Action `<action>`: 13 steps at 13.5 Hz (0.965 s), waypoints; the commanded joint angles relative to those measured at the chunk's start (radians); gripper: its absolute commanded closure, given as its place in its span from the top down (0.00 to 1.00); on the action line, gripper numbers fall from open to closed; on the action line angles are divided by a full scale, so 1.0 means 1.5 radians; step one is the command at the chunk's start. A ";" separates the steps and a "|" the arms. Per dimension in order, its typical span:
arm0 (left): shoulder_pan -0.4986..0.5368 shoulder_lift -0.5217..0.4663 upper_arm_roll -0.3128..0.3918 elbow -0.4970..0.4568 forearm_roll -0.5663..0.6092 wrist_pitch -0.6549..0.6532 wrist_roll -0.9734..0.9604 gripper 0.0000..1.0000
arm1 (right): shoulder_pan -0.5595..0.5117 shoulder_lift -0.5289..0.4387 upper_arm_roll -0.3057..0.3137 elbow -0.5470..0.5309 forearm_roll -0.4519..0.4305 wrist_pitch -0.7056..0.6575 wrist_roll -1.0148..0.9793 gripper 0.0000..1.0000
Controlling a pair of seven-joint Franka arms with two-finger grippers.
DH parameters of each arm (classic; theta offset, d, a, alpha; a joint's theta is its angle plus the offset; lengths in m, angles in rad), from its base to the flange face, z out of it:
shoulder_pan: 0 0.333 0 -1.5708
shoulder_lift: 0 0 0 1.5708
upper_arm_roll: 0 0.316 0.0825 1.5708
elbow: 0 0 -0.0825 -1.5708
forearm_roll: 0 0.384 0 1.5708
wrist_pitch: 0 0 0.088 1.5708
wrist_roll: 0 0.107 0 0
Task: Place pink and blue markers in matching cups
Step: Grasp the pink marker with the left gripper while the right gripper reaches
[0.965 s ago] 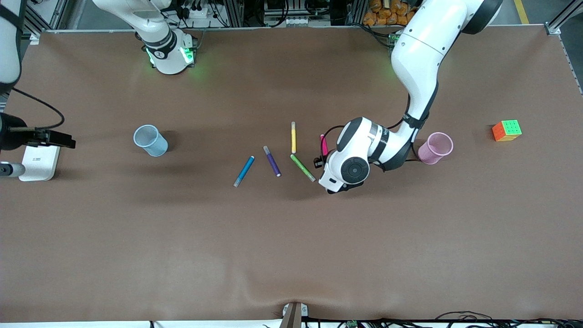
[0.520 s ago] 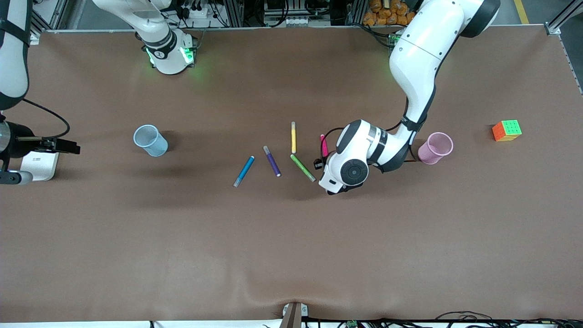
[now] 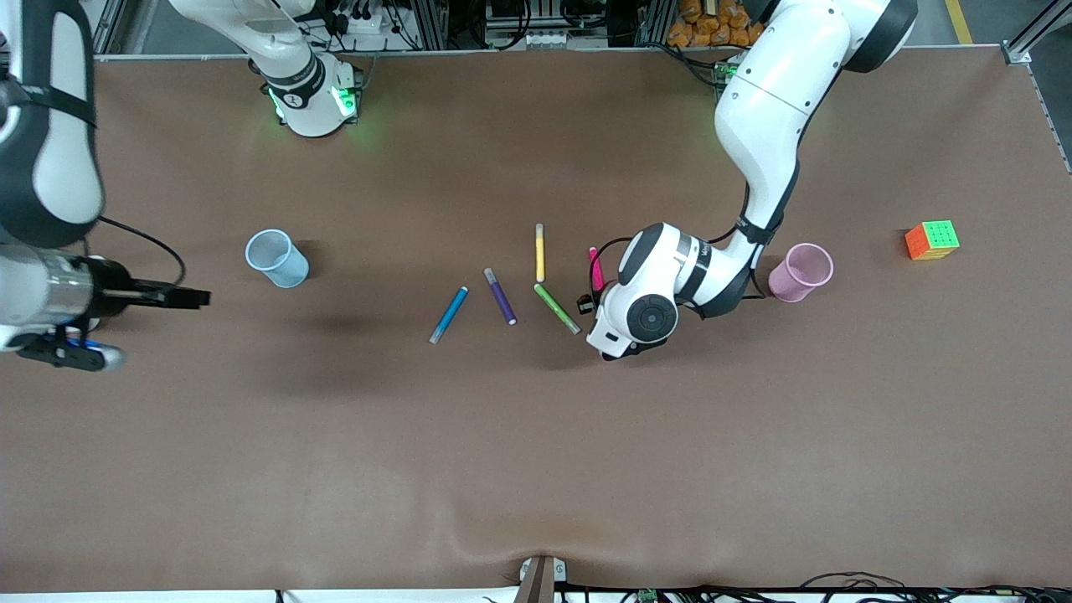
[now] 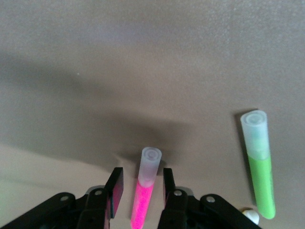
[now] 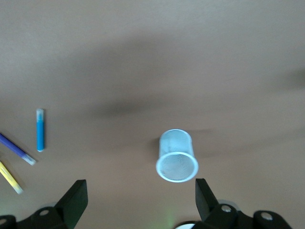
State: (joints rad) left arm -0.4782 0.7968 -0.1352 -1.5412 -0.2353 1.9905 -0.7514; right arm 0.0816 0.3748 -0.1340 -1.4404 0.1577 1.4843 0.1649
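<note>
Brown table [image 3: 536, 469], equip racks along the robots' edge. Pink cup [image 3: 801, 272] twd left arm's end, blue cup [image 3: 277, 259] twd right arm's. Left gripper [image 4: 140, 187] straddles pink marker [image 4: 144, 191], fingers not quite touching. Blue marker [image 3: 449, 314] on table by purple pen [image 3: 500, 296]. Right gripper [image 5: 140, 198] wide apart, empty, over table near blue cup.

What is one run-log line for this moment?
left gripper: fingers around slim pink marker | right gripper: open near translucent light-blue cup
</note>
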 commanded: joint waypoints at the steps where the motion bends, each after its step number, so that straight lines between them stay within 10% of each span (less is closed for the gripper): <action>1: -0.004 0.008 0.002 0.005 -0.014 0.013 -0.002 0.34 | 0.039 0.020 -0.002 0.002 0.011 0.004 0.087 1.00; 7: -0.007 0.008 0.003 0.002 -0.009 0.014 -0.009 0.00 | 0.117 0.050 -0.002 -0.040 0.100 0.046 0.221 1.00; 13: 0.005 -0.068 0.031 0.004 0.004 -0.084 -0.034 0.00 | 0.274 0.048 -0.002 -0.127 0.101 0.204 0.450 1.00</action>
State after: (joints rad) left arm -0.4717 0.7818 -0.1186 -1.5262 -0.2387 1.9451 -0.7781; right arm 0.4359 0.4615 -0.1245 -1.5612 0.2965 1.7163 0.7705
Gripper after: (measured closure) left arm 0.828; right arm 0.000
